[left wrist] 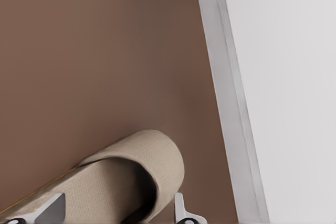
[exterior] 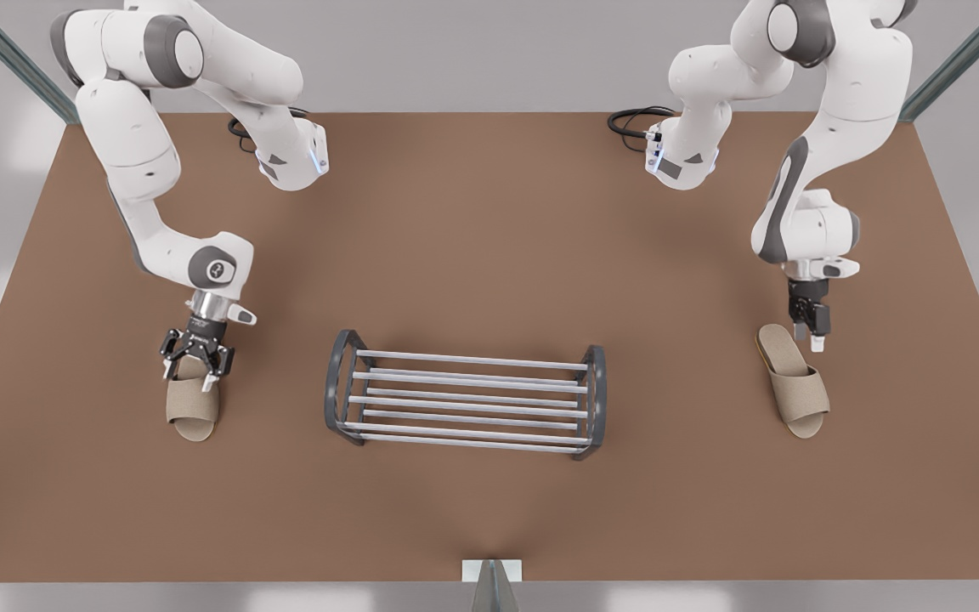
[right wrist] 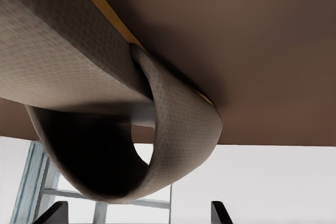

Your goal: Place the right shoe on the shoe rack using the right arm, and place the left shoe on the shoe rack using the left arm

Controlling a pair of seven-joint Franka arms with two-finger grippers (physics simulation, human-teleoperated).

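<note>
The left slipper [exterior: 194, 408] is being straddled at its heel end by the left gripper [exterior: 195, 361]. The fingers [left wrist: 181, 209] are spread to either side of the sole and are not yet closed on it. This slipper is lying on the bench [exterior: 489, 212] at the front view's left, with its long axis running toward the camera and the toe nearest.

The right slipper [exterior: 795, 382] is lying at the front view's right, toe also toward the camera and angled slightly outward. The right gripper [exterior: 811, 336] is being held low and open, just beside its heel on the outer side, not over it.

The shoe rack [exterior: 464, 398] is standing between the two slippers, its bars running crosswise to them. Each slipper would therefore probably have to be carried inward. The left arm looks nearer to a grasp.
</note>
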